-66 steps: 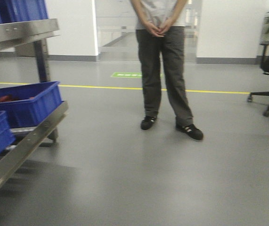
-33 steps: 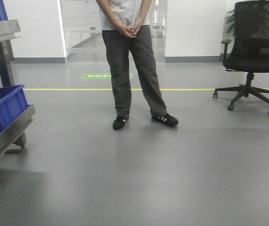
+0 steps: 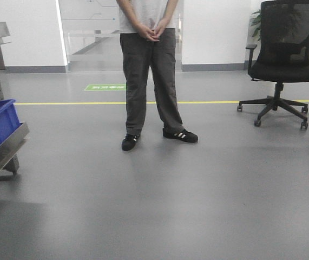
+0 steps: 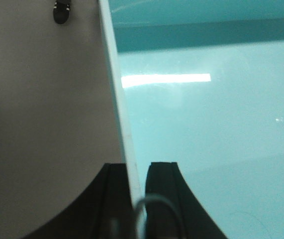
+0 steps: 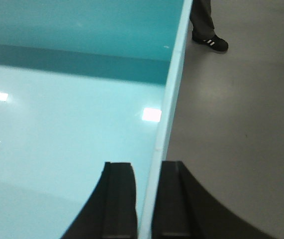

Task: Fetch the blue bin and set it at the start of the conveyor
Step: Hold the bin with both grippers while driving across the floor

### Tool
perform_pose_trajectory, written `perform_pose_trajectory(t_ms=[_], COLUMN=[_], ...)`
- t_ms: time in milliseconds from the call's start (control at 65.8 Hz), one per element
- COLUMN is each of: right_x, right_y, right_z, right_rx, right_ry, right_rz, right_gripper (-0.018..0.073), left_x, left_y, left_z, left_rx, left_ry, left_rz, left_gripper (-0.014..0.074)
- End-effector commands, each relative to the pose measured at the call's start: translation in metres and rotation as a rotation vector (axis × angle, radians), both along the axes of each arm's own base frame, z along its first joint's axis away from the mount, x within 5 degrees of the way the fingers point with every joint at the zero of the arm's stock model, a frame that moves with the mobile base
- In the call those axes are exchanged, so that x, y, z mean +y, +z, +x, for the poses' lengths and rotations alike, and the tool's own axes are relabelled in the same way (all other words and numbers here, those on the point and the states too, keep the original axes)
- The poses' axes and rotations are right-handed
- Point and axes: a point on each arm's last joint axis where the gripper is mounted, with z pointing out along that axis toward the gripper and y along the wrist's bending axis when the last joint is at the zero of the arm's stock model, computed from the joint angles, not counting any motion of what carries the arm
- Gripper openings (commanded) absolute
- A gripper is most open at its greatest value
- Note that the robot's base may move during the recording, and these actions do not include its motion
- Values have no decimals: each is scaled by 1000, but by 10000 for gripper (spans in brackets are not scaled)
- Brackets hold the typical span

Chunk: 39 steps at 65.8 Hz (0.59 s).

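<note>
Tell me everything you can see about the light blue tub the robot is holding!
The blue bin is a pale turquoise tub that looks like smooth, shiny plastic, with bright lights reflected on its flat bottom. The parts in view are empty. Its thin rim is pinched by the left gripper on one side and the right gripper on the other. Grey floor shows beside it.

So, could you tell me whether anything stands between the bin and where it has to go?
The conveyor is not in view, so the path cannot be judged. Ahead of the held bin, a person stands mid-floor, a chair right, a rack left.
</note>
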Motion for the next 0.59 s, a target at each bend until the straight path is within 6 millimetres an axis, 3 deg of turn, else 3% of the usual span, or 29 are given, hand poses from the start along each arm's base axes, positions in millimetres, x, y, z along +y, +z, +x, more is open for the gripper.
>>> perform_pose_trajectory(t_ms=[0,578], right_x=[-2,-2], right_y=[11,11], right_z=[-4,-4], right_rx=[-79,-79], right_ry=[-1,-1], right_rz=[-14,-14], right_gripper=[-153,-153], left_x=[5,5], left_y=[8,8], left_z=[-2,-2], left_rx=[-56,-56], left_ry=[6,6], left_rz=[14,14], left_gripper=[-111,-111])
